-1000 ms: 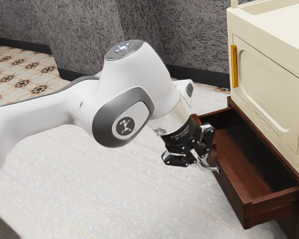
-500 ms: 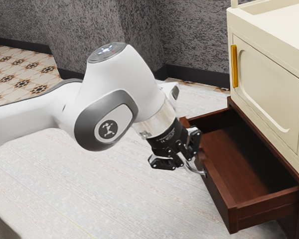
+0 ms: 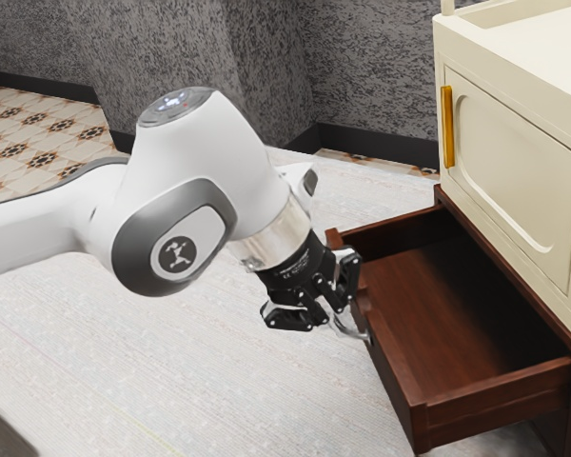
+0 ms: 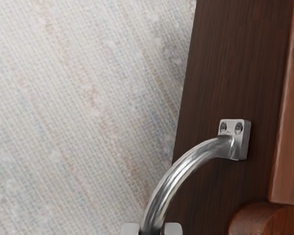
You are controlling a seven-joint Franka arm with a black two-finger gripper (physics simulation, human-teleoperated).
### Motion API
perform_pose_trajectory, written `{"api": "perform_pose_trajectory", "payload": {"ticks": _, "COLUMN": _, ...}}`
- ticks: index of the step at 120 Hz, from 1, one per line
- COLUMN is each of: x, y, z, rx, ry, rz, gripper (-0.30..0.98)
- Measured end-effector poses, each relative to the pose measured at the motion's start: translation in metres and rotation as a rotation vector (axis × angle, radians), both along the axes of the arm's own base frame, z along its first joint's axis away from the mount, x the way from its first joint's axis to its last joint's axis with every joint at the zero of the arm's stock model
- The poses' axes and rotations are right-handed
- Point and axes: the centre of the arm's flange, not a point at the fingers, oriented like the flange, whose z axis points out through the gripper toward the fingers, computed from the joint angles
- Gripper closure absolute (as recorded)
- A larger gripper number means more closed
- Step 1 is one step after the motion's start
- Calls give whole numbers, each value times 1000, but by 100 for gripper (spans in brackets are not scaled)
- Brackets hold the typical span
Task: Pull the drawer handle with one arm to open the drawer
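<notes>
Hand (image 3: 329, 317) grips the silver handle (image 4: 186, 165), bowed outward, lengthwise along the drawer front (image 3: 391, 371).

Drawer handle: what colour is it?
The drawer handle is shiny silver; the wrist view shows it best.

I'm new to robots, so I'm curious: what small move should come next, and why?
Probably a short pull away from the cabinet: the gripper is closed on the handle, and the drawer, though well open, runs back under the cream door.

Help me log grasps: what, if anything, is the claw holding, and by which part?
The claw holds the drawer handle by its curved metal bar.
</notes>
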Motion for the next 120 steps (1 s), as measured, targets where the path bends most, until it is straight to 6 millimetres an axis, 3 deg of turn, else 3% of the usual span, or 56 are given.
{"api": "perform_pose_trajectory", "payload": {"ticks": 93, "x": -22, "y": 20, "z": 0, "rx": -9, "ry": 2, "rz": 23, "gripper": 79}}
{"api": "perform_pose_trajectory", "payload": {"ticks": 120, "x": -24, "y": 28, "z": 7, "rx": -14, "ry": -15, "rz": 35, "gripper": 59}}
